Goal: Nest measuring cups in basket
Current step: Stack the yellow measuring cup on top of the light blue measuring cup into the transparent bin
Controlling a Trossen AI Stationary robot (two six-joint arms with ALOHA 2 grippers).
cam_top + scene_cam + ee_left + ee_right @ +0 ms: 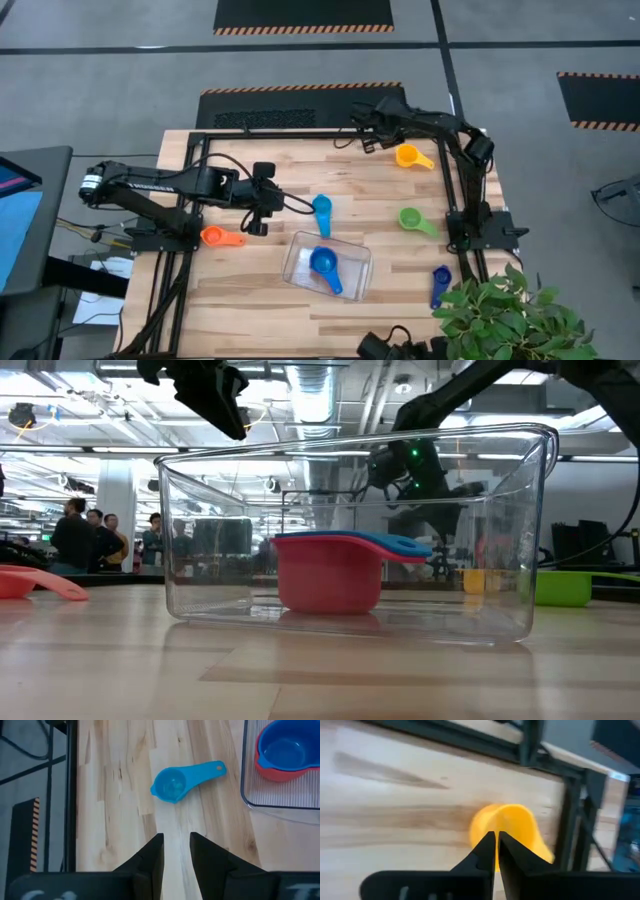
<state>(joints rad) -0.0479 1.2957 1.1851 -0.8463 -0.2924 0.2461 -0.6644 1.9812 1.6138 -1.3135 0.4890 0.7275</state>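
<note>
The clear basket (pixel 300 268) sits near the table's near edge. In it a blue cup (pixel 324 263) is nested in a red cup (pixel 330 575). A light blue cup (pixel 321 208) lies on the wood just beyond the basket, seen in the left wrist view as cup (pixel 172 785). My left gripper (pixel 268 205) hovers open to its left, its fingers (pixel 152 852) short of it. An orange cup (pixel 220 237), a green cup (pixel 415 220), a dark blue cup (pixel 440 283) and a yellow cup (pixel 412 156) lie scattered. My right gripper (pixel 495 847) is shut above the yellow cup (pixel 512 827).
Black frame rails run along the table's left, far and right edges (pixel 300 133). A potted plant (pixel 505 315) overhangs the near right corner. Bare wood lies between the basket and the green cup. People stand in the room far behind the table (pixel 95 540).
</note>
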